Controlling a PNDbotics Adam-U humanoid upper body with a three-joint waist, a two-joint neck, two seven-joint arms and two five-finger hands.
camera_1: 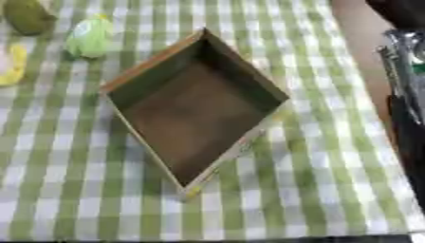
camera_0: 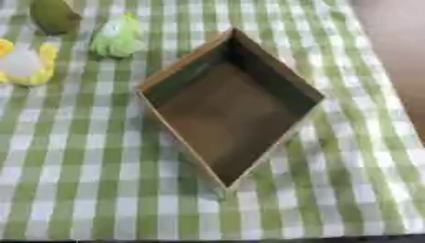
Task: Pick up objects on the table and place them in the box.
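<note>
Box empty, nothing packed yet

Box (camera_0: 228, 111) sits mid-table on the green-and-white check cloth (camera_0: 83, 190), turned cornerwise. Inside shows only bare brown floor, so by my read zero items placed and the whole job is left.

Objs waiting, all at far left, well apart from the box:
- light green toy (camera_0: 116, 38), nearest the box's far-left wall
- dark green rounded obj (camera_0: 54, 16) at the top edge
- yellow-and-white obj (camera_0: 25, 61), cut by the left edge

Hands: neither shows. Right eye view has a dark arm part w/ silver bits (camera_1: 407, 85) along the right edge, off the cloth, touching nothing. Fingers not visible there, so can't tell wide or narrow. Left arm absent from both views.
</note>
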